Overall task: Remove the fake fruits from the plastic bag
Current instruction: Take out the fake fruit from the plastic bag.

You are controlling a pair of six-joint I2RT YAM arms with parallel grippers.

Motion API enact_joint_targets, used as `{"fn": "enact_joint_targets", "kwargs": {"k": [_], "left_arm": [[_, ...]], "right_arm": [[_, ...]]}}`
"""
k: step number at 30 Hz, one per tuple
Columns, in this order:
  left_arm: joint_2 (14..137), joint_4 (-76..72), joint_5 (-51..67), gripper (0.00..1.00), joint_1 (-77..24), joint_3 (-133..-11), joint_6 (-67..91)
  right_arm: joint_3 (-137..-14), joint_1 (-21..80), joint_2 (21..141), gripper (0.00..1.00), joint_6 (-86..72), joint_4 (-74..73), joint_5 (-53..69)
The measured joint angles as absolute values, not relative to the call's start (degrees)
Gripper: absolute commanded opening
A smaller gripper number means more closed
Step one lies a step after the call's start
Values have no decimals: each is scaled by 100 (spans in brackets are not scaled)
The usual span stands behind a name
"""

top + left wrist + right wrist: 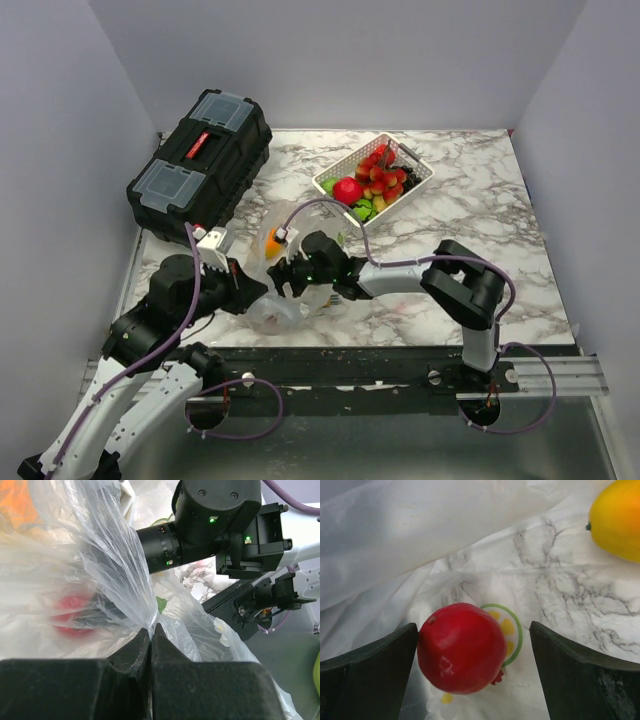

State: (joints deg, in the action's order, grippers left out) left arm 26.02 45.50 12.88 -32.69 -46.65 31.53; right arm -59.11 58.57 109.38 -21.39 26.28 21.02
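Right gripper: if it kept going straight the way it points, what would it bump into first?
Probably the red fruit, framed between the open jaws of the right gripper; how far ahead it lies is unclear.

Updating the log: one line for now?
left gripper shut on clear crinkly plastic bag | right gripper open around glossy red round toy fruit

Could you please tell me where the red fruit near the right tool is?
Right wrist view: the red fruit lies between the fingers of the open right tool, overlapping a citrus slice.
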Motion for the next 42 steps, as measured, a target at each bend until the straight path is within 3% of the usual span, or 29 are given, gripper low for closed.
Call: {"fn": "enact_joint_targets", "kwargs": {"k": [9, 19, 27, 35, 42], "left_arm": [[2604, 4984, 1260, 0, -3269, -4716, 3120], [2456, 5730, 1057, 0, -3269, -4801, 3124], [2198, 6034, 884, 0, -3269, -4641, 3201], [2158, 6077, 860, 0, -3269, -4431, 3267], [2163, 6084, 860, 0, -3258, -4421, 3267]], "right_arm": [[-6110, 6351, 11222, 92, -1671, 2178, 1415], [-6156, 6401, 11332, 50, -1619, 1994, 932], [-6156, 6405, 11118, 32, -1649, 2132, 882], [-5898, 6405, 10514, 24, -1647, 2340, 751], [-5548, 6405, 10040, 24, -1555, 2386, 508]]}}
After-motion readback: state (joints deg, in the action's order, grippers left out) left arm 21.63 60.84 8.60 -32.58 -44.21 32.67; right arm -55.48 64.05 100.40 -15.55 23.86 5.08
